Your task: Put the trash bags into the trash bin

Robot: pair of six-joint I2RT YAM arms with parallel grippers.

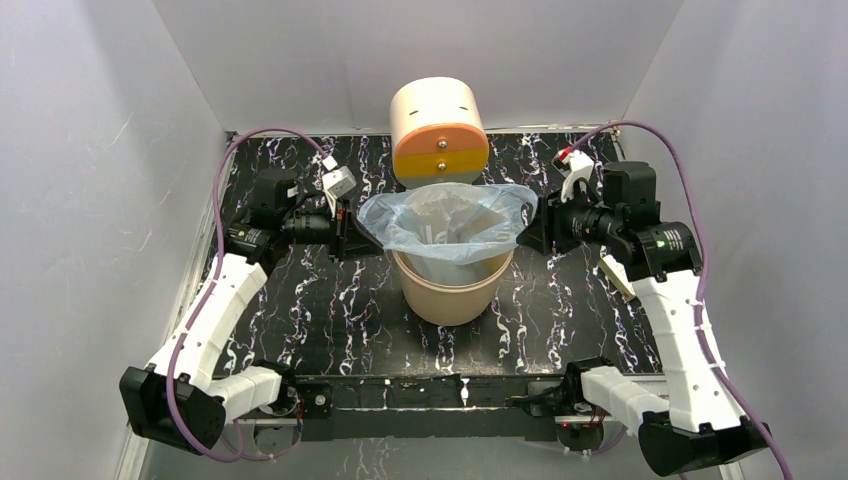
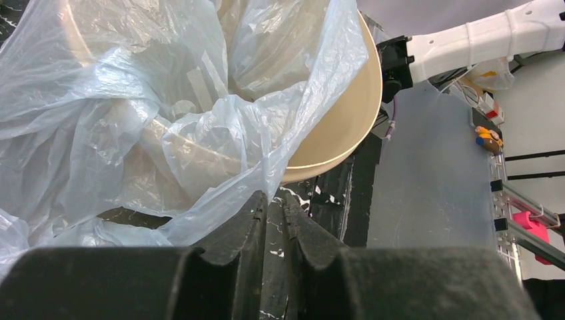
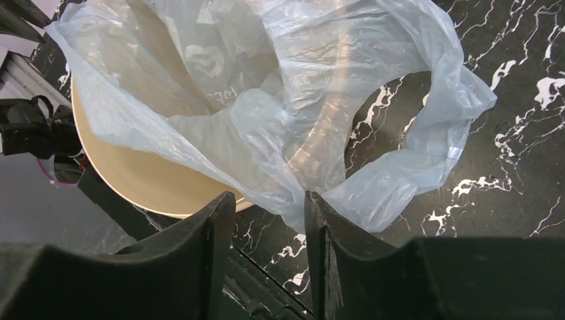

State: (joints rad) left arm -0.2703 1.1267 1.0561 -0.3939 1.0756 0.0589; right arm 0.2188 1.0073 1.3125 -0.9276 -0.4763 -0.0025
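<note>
The left claw is closed to a sliver, with the trash bag's edge at its tips; whether it nips the film I cannot tell. The bag drapes over the mouth of the trash bin on the counter. The right claw stands partly open, gripping nothing, with film just past its tips.
</note>
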